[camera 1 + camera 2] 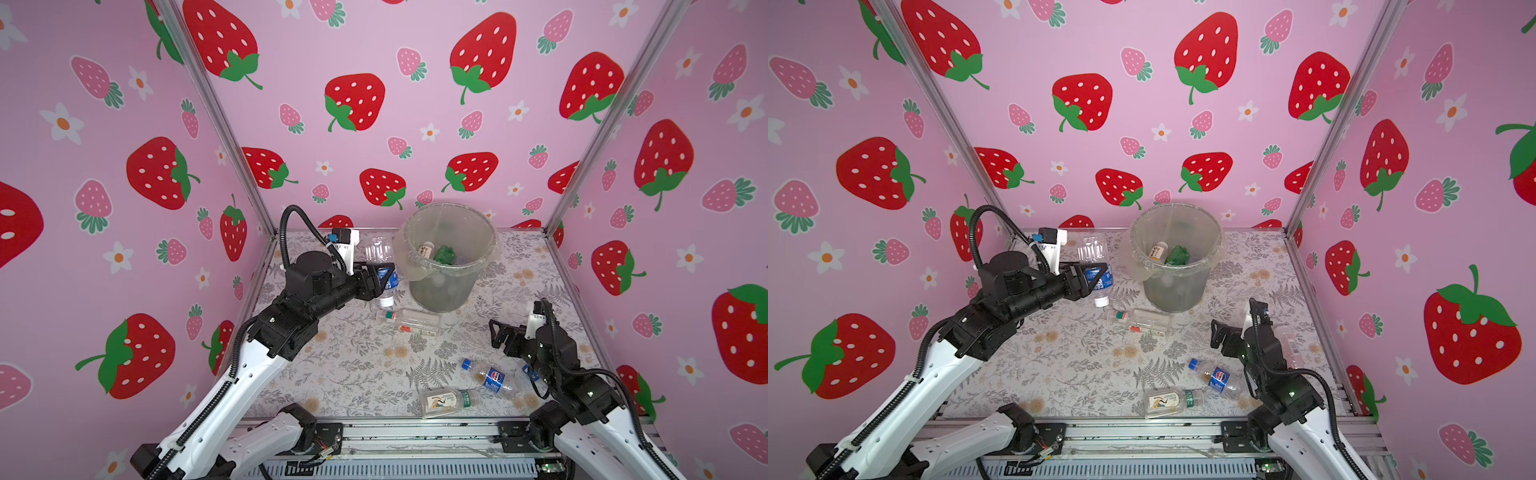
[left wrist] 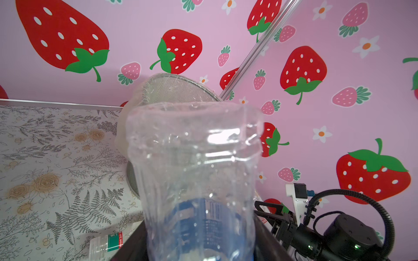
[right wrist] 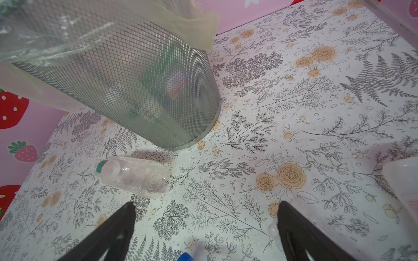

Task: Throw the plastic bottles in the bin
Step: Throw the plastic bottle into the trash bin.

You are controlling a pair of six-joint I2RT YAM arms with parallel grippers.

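My left gripper (image 1: 379,279) (image 1: 1095,281) (image 2: 199,248) is shut on a clear plastic bottle (image 1: 383,253) (image 1: 1093,251) (image 2: 194,162) with a blue label. The bottle hangs cap down in the air, just left of the bin (image 1: 440,291) (image 1: 1173,291) (image 2: 176,90) and about level with its rim. The grey mesh bin, lined with a clear bag, holds a green bottle (image 1: 446,253) and a white-labelled one (image 1: 426,249). My right gripper (image 1: 495,332) (image 1: 1214,332) (image 3: 205,226) stands open and empty above the table, right of the bin (image 3: 135,90).
One clear bottle lies in front of the bin. A blue-capped bottle (image 1: 490,376) and a green-labelled one (image 1: 449,401) lie near the front edge. Another clear bottle (image 1: 1289,345) lies beside the right arm. Pink walls enclose three sides.
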